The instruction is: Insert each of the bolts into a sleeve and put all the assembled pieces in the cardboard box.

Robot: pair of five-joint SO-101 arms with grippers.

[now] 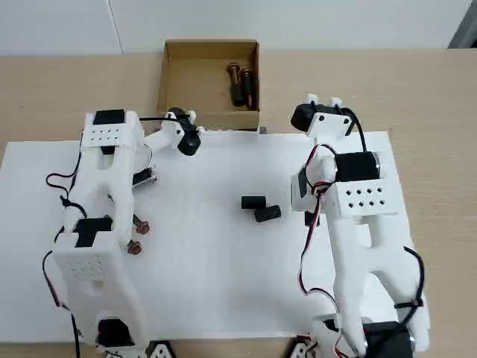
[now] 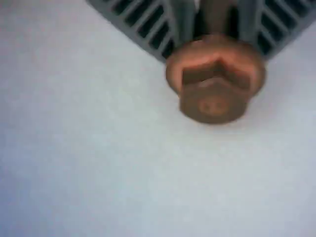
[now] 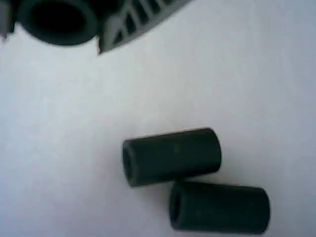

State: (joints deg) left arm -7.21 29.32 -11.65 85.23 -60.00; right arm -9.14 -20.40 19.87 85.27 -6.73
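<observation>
My left gripper (image 2: 213, 27) is shut on a copper bolt (image 2: 215, 86), whose hex head points at the camera just above the white mat. In the high view this gripper (image 1: 144, 179) hangs over the mat's left side. Two more bolts (image 1: 139, 236) lie beside the left arm. My right gripper (image 3: 59, 22) is shut on a black sleeve (image 3: 58, 19), its bore facing the camera, and stands at the mat's right (image 1: 310, 217). Two loose black sleeves (image 3: 195, 180) lie side by side, touching, at mid-mat (image 1: 260, 207). The cardboard box (image 1: 173, 82) at the back holds two assembled pieces (image 1: 241, 83).
A white mat (image 1: 216, 276) covers the wooden table (image 1: 67, 82). The box stands just beyond the mat's far edge. Cables hang along both arms. Open mat lies between the arms, toward the front.
</observation>
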